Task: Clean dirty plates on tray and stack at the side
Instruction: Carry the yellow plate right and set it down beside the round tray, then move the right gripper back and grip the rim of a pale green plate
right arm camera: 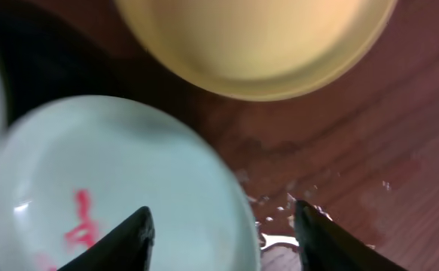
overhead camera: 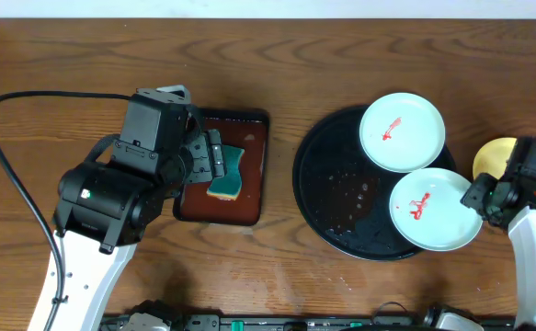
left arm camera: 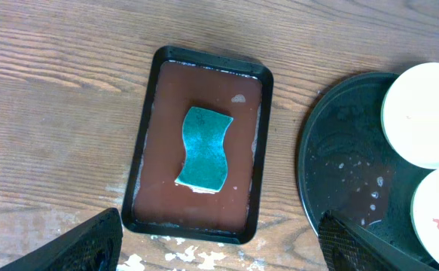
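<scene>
Two pale mint plates with red sauce smears rest on the right side of the black tray (overhead camera: 341, 184): one (overhead camera: 402, 131) at its far rim, one (overhead camera: 435, 209) overhanging its near-right rim. A pale yellow plate (overhead camera: 491, 158) lies on the table just right of the tray. My right gripper (overhead camera: 479, 198) is open at the nearer mint plate's right edge. In the right wrist view the gripper (right arm camera: 223, 214) straddles that plate's (right arm camera: 129, 173) rim without pinching it, with the yellow plate (right arm camera: 257, 38) beyond. My left gripper (left arm camera: 221, 237) hangs open above the sponge (left arm camera: 204, 149).
The teal sponge (overhead camera: 226, 175) lies in a small reddish-brown rectangular tray (overhead camera: 249, 138) left of the black tray. White flecks and wet spots mark the wood near both trays. A black cable (overhead camera: 10, 156) loops along the table's left side.
</scene>
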Robot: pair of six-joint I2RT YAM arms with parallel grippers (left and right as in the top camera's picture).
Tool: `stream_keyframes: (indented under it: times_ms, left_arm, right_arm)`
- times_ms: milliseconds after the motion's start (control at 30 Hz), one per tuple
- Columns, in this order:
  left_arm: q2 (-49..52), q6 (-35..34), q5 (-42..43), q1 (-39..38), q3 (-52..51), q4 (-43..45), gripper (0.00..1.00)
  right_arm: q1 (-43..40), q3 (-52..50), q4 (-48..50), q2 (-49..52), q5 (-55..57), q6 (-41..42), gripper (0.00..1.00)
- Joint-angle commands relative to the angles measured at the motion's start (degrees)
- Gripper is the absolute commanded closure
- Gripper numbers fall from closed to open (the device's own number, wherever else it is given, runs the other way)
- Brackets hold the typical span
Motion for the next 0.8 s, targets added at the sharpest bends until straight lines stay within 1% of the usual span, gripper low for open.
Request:
stream_keyframes:
  times_ms: [0, 33, 133, 200, 233, 300, 433, 600, 700, 767]
  left_arm:
    - [-0.3, 0.4, -0.3, 0.2, 0.6, -0.2, 0.16]
    - [-0.3, 0.4, -0.3, 0.2, 0.6, -0.2, 0.16]
    - [-0.3, 0.4, -0.3, 0.2, 0.6, -0.2, 0.16]
    - [-0.3, 0.4, -0.3, 0.2, 0.6, -0.2, 0.16]
    - [-0.3, 0.4, -0.3, 0.2, 0.6, -0.2, 0.16]
    - [-0.3, 0.4, -0.3, 0.2, 0.6, -0.2, 0.16]
    - [-0.3, 0.4, -0.3, 0.2, 0.6, -0.2, 0.16]
    - [-0.3, 0.4, -0.3, 0.2, 0.6, -0.2, 0.16]
    - [-0.3, 0.4, -0.3, 0.2, 0.6, -0.2, 0.16]
    - [-0.3, 0.4, -0.3, 0.2, 0.6, -0.2, 0.16]
  right_arm:
    - [-1.2, -1.8, 0.7, 2.4, 1.0, 1.0, 0.5]
    - [-1.2, -2.5, 1.2, 3.3, 0.7, 1.0, 0.54]
    - [-1.2, -4.6, 2.7, 5.3, -0.6, 1.0, 0.58]
    - [-1.2, -5.7, 3.2, 6.1, -0.8, 1.0, 0.64]
    - [-1.2, -5.9, 3.0, 6.3, -0.7, 1.0, 0.71]
    - [-1.2, -5.6, 2.3, 6.0, -0.6, 1.0, 0.97]
    - [-1.2, -3.5, -1.1, 3.8, -0.5, 1.0, 0.99]
    - [-0.9, -0.2, -5.6, -2.6, -1.9, 1.1, 0.99]
    - [0.1, 0.5, -4.8, -6.9, -7.8, 1.0, 0.99]
    - [1.2, 0.4, -3.1, -8.7, -14.1, -1.2, 0.99]
